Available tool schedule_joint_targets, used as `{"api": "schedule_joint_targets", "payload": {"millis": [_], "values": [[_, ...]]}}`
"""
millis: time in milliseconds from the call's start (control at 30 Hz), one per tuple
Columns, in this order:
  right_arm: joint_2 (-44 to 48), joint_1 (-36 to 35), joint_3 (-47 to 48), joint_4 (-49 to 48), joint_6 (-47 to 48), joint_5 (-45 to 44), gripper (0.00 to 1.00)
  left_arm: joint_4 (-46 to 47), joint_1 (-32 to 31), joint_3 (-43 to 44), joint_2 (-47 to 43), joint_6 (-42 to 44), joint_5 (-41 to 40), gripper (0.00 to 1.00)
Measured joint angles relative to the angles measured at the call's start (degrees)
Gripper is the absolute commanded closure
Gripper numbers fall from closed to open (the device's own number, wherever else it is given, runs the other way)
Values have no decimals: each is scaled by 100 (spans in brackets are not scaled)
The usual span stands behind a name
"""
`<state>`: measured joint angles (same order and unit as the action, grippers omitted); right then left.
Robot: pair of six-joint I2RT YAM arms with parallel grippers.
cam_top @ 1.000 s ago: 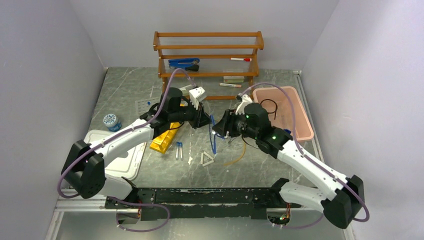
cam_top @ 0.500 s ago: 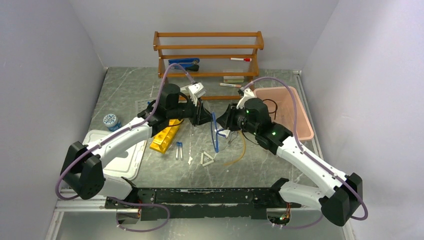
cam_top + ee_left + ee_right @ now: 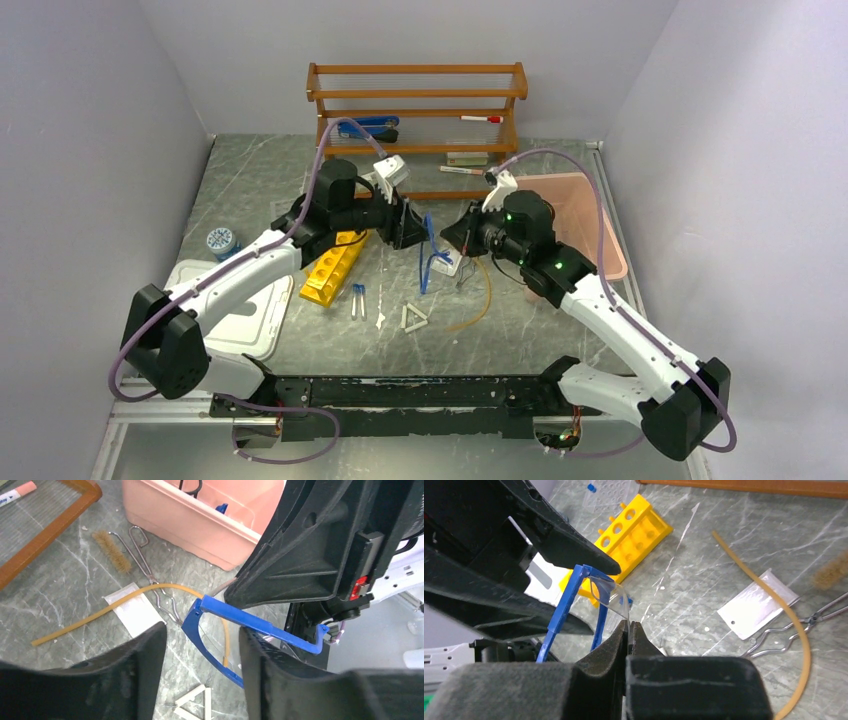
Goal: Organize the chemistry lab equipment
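The blue goggles (image 3: 430,255) hang in the air between my two grippers over the middle of the table. My right gripper (image 3: 629,625) is shut on the bottom edge of their clear lens (image 3: 611,597). My left gripper (image 3: 200,632) is open, its fingers on either side of the blue frame (image 3: 240,617) without pinching it. Below lie the yellow test-tube rack (image 3: 333,268), two blue-capped tubes (image 3: 357,300), the white triangle (image 3: 413,317), the amber tubing (image 3: 478,305) and a clear bag (image 3: 135,612).
A pink bin (image 3: 590,225) stands at the right, close behind my right arm. The wooden shelf rack (image 3: 415,100) runs along the back. Wire tongs (image 3: 145,562) and a small brush (image 3: 112,550) lie near the bin. A white tray (image 3: 245,320) is at front left.
My left gripper has opened and let go of the goggles. My right gripper has shut on the lens. Both grippers have drifted slightly toward the back.
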<state>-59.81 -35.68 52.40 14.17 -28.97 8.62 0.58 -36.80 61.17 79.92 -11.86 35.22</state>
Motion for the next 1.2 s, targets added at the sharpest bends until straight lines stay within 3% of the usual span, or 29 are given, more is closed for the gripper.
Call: {"api": "schedule_joint_targets", "payload": {"millis": [167,600,933,1200], "values": [[-11,240,402,295,319,-186,100,-289,0,306,-50,15,-352,29],[-9,1154,1517,1401,1523,-2378,100,-1132,22,369,-260,256,-1456,35],[446,1443,1646,1908,1963,-4269,100,-1342,22,369,-260,352,-1661,35],[367,1521,1530,2433,2295,-5248,100,-1340,22,361,-260,326,-1659,34]]}}
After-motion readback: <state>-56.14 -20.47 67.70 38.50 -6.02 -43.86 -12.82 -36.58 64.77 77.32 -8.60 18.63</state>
